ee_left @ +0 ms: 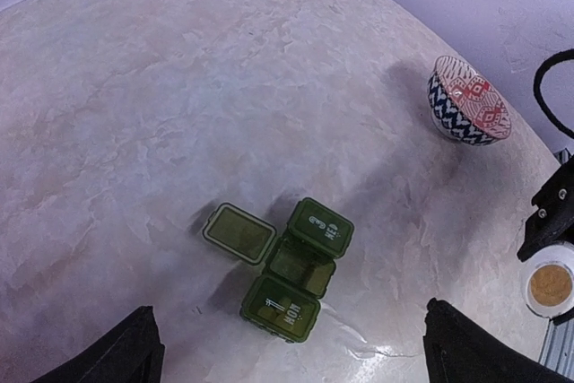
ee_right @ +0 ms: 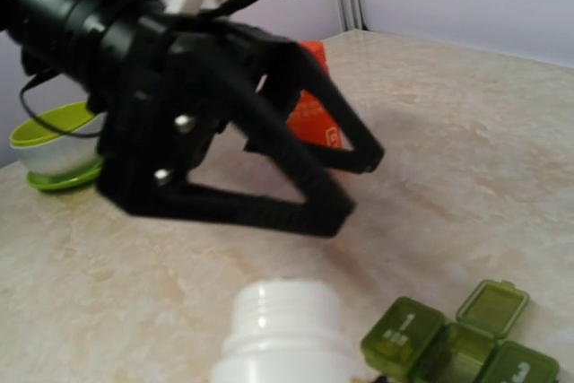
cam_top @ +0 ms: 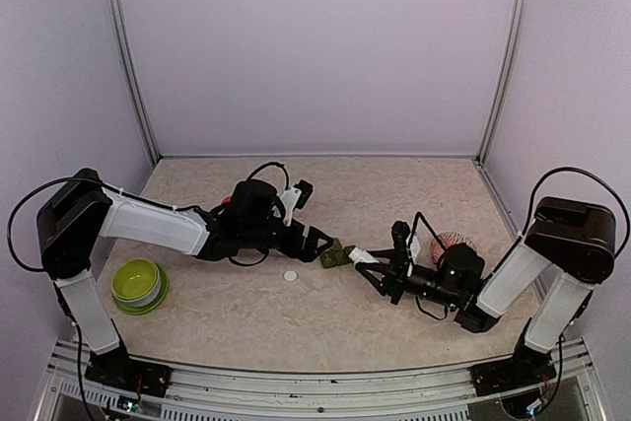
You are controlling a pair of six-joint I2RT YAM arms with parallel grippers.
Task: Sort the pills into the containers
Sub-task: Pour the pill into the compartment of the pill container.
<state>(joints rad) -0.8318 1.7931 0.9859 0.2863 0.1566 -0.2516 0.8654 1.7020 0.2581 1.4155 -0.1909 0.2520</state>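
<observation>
Currently, the containers lie flat on the table approx. mid-table, between the two grippers. They form a dark green strip of three joined compartments. The end lids, marked "1 MON" and "3", are down. The middle lid is flipped out to the side, so that compartment is open; its contents cannot be made out. The left gripper hangs above the strip, jaws spread wide, holding nothing. In the left wrist view its fingers stand either side of the strip, apart from it. The right gripper hangs above the table just right of centre, clamped on a white bottle w/ threaded neck, no cap on. In the top view the bottle mouth is just beside the strip's right end. The left wrist view shows sth brownish inside the bottle mouth, too small to identify. A small white disc lies on the table near the strip, to its near-left. A lime-green bowl stands at the table's left side, well apart from the strip. A patterned bowl, red, white and dark blue, stands right of centre, beyond the right gripper. A red packet is partly hidden behind the left gripper in the right wrist view.
</observation>
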